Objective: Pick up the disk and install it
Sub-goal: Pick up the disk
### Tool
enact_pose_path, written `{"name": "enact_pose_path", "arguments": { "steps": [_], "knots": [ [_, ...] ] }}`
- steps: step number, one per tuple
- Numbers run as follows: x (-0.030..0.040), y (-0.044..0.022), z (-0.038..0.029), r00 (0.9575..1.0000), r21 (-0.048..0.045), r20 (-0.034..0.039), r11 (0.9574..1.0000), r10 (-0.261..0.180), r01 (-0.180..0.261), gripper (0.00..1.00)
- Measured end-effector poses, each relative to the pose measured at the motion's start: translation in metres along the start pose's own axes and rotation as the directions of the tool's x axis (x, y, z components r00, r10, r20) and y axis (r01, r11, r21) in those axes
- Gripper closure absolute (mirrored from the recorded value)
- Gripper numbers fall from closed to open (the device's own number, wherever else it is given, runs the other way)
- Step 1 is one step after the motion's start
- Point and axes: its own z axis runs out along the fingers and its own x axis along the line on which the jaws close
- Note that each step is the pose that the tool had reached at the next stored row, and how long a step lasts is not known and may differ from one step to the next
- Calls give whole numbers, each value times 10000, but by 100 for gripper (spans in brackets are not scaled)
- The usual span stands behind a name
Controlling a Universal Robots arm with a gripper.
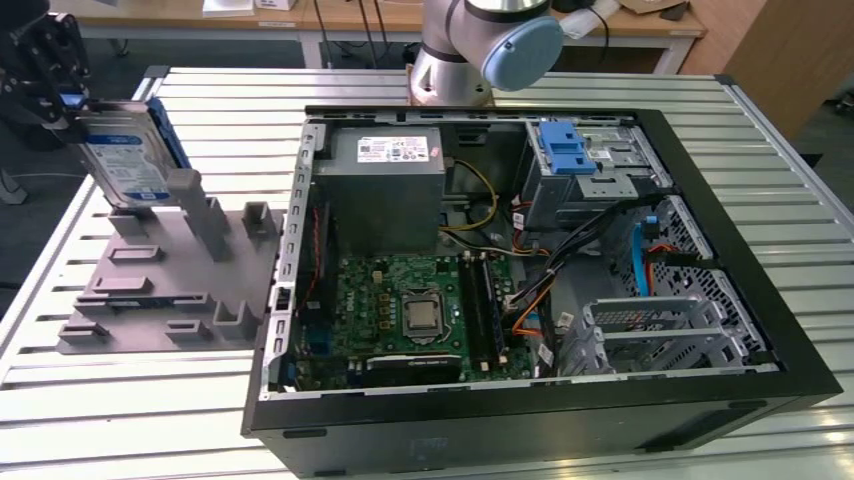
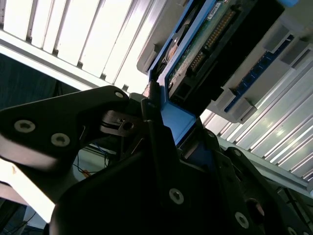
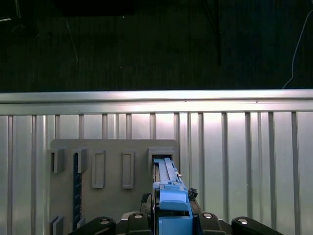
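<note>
The disk [image 1: 124,152], a silver drive with a white-and-blue label in a blue carrier, stands on edge at the far left of the exterior view. Its lower end is at the back slot of the grey holder block [image 1: 167,280]. My gripper [image 1: 64,98] is shut on the disk's upper end. In the second wrist view the black fingers [image 2: 155,128] clamp the blue carrier [image 2: 177,121], and the drive's green circuit board [image 2: 205,49] runs away from them. In the first wrist view the carrier's blue edge [image 3: 168,198] points down at the holder block [image 3: 112,169].
An open black computer case [image 1: 534,420] lies on the slatted metal table [image 1: 120,420]. Inside are a grey power supply [image 1: 387,185], a motherboard [image 1: 414,310], a blue-latched drive cage [image 1: 587,160] and a silver cage [image 1: 661,330]. The arm's base [image 1: 461,60] stands behind the case.
</note>
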Motion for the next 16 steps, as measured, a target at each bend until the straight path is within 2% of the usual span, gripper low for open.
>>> {"name": "enact_pose_path", "arguments": {
  "steps": [7,16],
  "knots": [
    [0,0,-10,10000,-1,0,10000,0,0,63],
    [-1,1,-57,10000,0,0,10000,0,0,63]
  ]
}}
